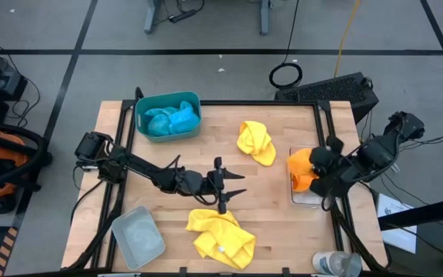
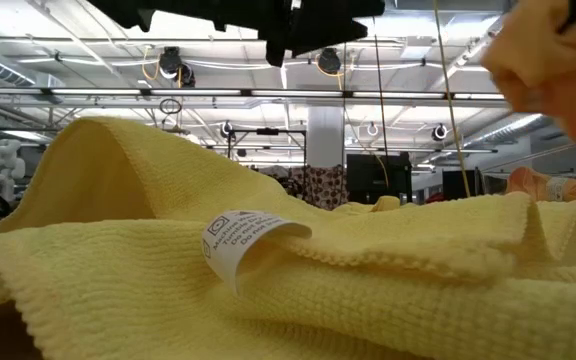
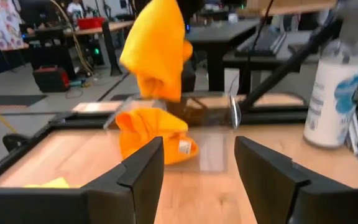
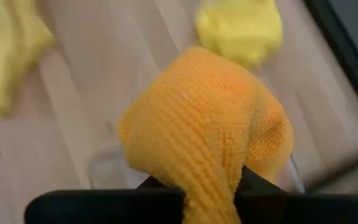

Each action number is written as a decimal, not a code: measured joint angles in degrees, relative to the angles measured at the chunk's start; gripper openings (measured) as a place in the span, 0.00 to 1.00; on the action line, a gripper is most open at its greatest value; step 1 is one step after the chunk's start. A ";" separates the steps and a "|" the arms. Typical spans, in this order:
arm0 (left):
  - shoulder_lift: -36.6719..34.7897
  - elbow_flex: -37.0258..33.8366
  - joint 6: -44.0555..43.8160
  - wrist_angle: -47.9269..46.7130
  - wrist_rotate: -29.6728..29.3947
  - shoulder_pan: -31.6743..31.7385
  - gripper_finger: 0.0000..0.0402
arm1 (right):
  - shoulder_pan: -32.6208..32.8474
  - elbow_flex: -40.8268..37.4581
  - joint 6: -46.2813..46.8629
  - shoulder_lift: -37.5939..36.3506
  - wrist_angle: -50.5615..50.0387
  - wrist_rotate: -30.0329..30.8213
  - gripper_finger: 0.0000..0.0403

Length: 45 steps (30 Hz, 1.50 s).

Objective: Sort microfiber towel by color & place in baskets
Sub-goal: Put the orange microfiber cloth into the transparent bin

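Observation:
My right gripper [image 1: 319,171] is shut on an orange towel [image 3: 157,50] and holds it above the clear basket [image 1: 302,198] at the table's right edge. A second orange towel [image 3: 154,134] lies inside that basket. My left gripper [image 1: 233,185] stands open and level at mid-table, nothing between its fingers, and points toward the clear basket. One yellow towel [image 1: 256,141] lies crumpled on the far middle of the table. Another yellow towel [image 1: 220,237] lies near the front edge. Blue towels [image 1: 171,119] sit in the teal basket [image 1: 141,108] at the far left. My right gripper pinches a bunched fold [image 4: 213,168] of the orange towel between its two fingers, coming from above and slanting down. How many layers it has, I cannot tell. The towel bulges out past the fingers and hangs over the clear basket, its lower end [image 3: 163,93] close above the towel inside.
The pale grey basket [image 1: 138,237] stands at the front left. A clear plastic bottle [image 1: 335,264] stands at the front right corner. Bare wood lies between the two yellow towels. A black frame rail runs along the table's edges.

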 joint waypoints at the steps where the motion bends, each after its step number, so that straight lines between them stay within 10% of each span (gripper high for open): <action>1: 0.06 -0.01 0.01 -0.51 0.00 0.00 0.50 | 0.00 -0.22 2.04 0.00 -1.62 -1.06 0.05; 22: 0.08 -0.02 -1.29 -2.11 0.01 0.02 0.50 | 0.09 -24.21 15.53 0.35 10.74 -13.53 0.17; 35: 0.08 -0.02 -1.33 -2.43 0.01 0.02 0.50 | 0.09 -19.43 10.18 0.35 11.06 -20.62 0.55; 45: 0.08 -0.02 -1.36 -2.43 0.02 0.02 0.50 | 0.27 -12.94 6.49 0.33 9.61 -22.90 0.50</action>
